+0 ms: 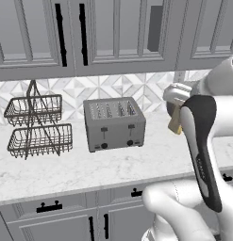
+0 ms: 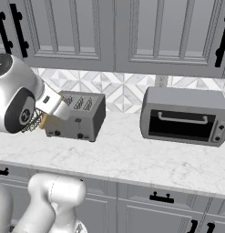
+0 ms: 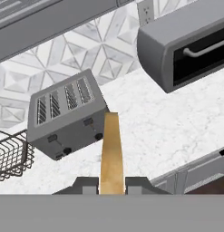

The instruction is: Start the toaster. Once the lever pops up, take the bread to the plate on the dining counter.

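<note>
The gripper (image 3: pixel 111 183) is clamping the bread (image 3: pixel 111 149) edge-on at bottom center, its 2 fingers pinching the slice's faces, lifted clear of the toaster (image 3: pixel 68 115) at center left, likely for carrying plateward.

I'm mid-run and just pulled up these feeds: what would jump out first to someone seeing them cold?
The bread stands out first: a golden-brown slice held edge-on between the fingers of the gripper, lifted above the white marble worktop. Behind it sits the grey toaster, its four top slots empty. A wire basket rack stands to its left and a toaster oven to its right.
</note>
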Controlling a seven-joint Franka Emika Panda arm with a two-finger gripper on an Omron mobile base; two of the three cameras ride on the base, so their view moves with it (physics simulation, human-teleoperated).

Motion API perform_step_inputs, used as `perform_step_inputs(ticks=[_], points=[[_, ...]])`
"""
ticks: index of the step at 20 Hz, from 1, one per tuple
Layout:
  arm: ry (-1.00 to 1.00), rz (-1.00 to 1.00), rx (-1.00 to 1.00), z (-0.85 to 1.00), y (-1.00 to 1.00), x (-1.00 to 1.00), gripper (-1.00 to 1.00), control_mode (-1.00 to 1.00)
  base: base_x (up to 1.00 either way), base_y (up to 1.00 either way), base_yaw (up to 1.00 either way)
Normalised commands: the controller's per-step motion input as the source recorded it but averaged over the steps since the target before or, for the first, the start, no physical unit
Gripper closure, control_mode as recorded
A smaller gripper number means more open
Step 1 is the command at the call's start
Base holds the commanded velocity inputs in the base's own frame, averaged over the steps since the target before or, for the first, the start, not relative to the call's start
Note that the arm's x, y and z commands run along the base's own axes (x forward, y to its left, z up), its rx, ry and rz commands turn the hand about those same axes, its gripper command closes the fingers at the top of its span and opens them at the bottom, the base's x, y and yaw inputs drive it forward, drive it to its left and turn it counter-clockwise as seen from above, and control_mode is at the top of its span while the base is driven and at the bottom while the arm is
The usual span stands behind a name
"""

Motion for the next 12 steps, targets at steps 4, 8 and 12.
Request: perform_step_inputs(ticks=[4, 8, 12], points=[[0.04, 0.0, -0.05, 0.13, -0.06, -0.02, 1.0, -1.0, 0.0, 0.0, 0.0], [0.0, 0.0, -0.09, 0.0, 0.0, -0.16, 1.0, -1.0, 0.0, 0.0, 0.0], [0.0, 0.0, 0.0, 0.0, 0.0, 0.0, 1.0, 1.0, -0.89, 0.0, -0.06]])
